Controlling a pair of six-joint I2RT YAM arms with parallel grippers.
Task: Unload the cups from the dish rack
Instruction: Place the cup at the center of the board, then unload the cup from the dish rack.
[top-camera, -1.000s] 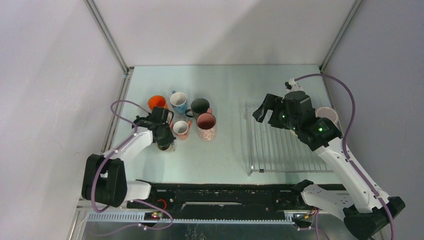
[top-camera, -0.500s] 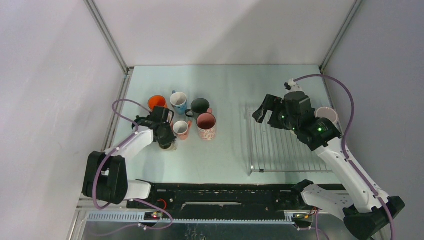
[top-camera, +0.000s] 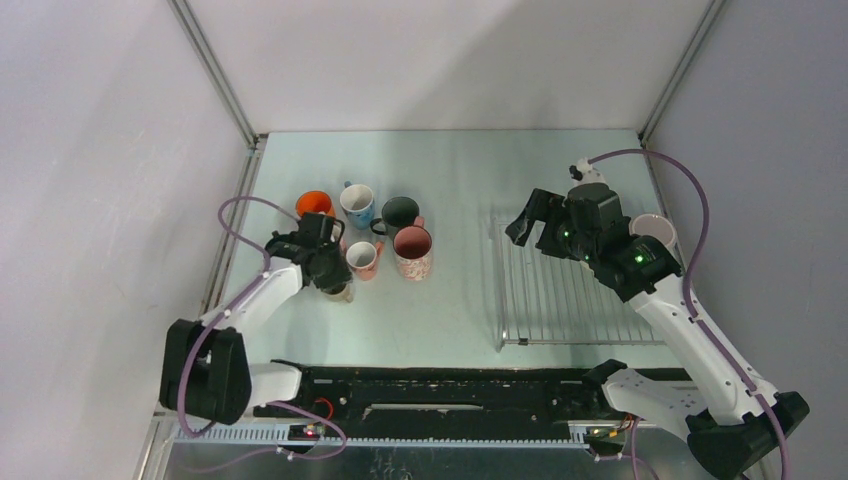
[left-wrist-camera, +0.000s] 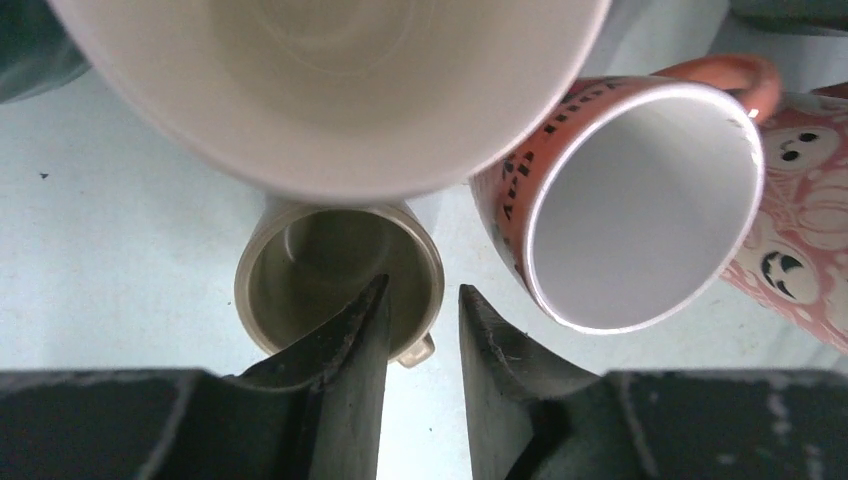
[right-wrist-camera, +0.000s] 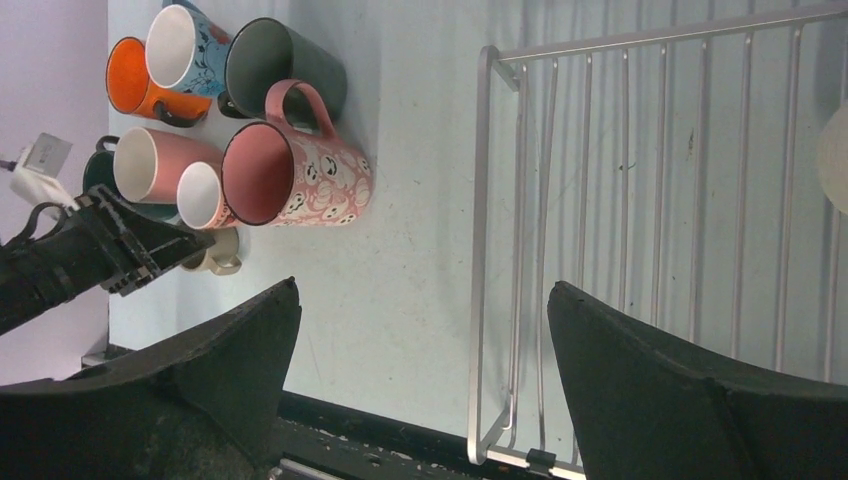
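Several cups stand grouped on the table at the left: orange (top-camera: 313, 204), blue-and-white (top-camera: 357, 204), dark green (top-camera: 400, 211), pink with faces (top-camera: 412, 250), a small orange-red one (top-camera: 362, 258). A small beige mug (left-wrist-camera: 310, 280) stands upright just in front of them. My left gripper (left-wrist-camera: 420, 292) is open over it, one finger inside the mug, the other outside, with a gap beside the wall. The dish rack (top-camera: 560, 300) lies at the right. One pale cup (top-camera: 655, 228) sits at its far right, partly hidden by the arm. My right gripper (top-camera: 532, 225) hangs wide open above the rack's left edge.
A large pale cup (left-wrist-camera: 330, 90) and the lettered orange-red cup (left-wrist-camera: 640, 200) crowd close around the left fingers. The rack's left rim (right-wrist-camera: 482, 250) runs between the right fingers. Frame posts and walls bound the table on both sides.
The left jaws, shut on the beige mug's wall a second ago, have parted and let it go. The left arm shifted slightly. The right arm stayed put.
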